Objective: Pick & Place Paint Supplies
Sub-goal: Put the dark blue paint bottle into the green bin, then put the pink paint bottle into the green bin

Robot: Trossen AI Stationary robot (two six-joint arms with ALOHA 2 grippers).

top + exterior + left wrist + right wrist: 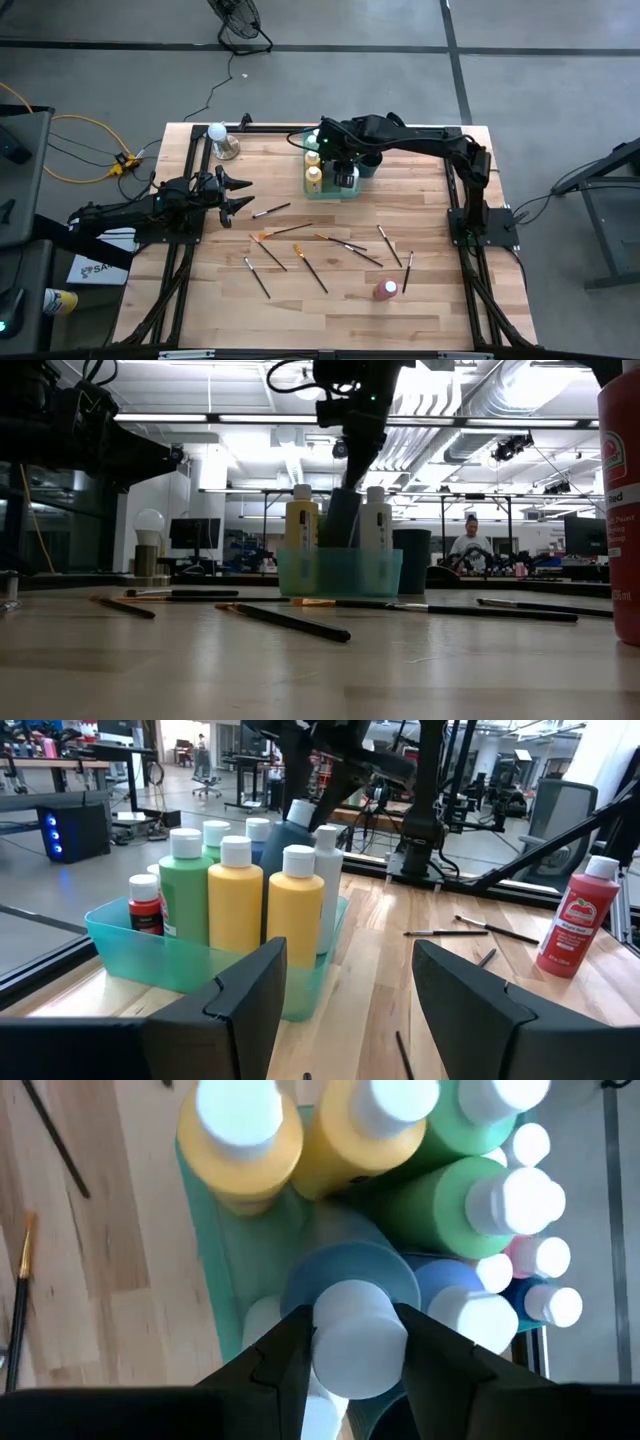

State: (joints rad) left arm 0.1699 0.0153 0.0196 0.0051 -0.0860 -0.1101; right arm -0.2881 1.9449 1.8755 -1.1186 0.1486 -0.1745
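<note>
Many small paint bottles already stand packed in the teal bin [322, 190] at the far middle of the tabletop [220, 300], and one more — the blue bottle [350, 1285] — is clamped by its white cap between the fingers of the right gripper [350, 1342], directly above the bin among the yellow bottles [265, 910] and green bottles [455, 1190]. One red bottle [386, 290] is left standing alone near the front of the tabletop, well apart from the bin, and several paintbrushes [300, 250] lie scattered flat between it and the bin.

The bottles are judged to be stiff plastic, moderately heavy if full, smooth-sided and so somewhat slippery. The cap or the neck just beneath it is the sensible place to be taken hold of, since the shoulder would stop a bottle from sliding down out of the fingers. An upright carry is advised, as a tilted bottle could knock its close-packed neighbours.

The brushes are thought to be light, thin and rigid — likely to roll or pivot when pinched. A hold across the handle near its middle would keep them balanced.

The left gripper [236, 193] waits over the left side of the tabletop, its fingers spread apart and holding nothing, pointed toward the bin.
</note>
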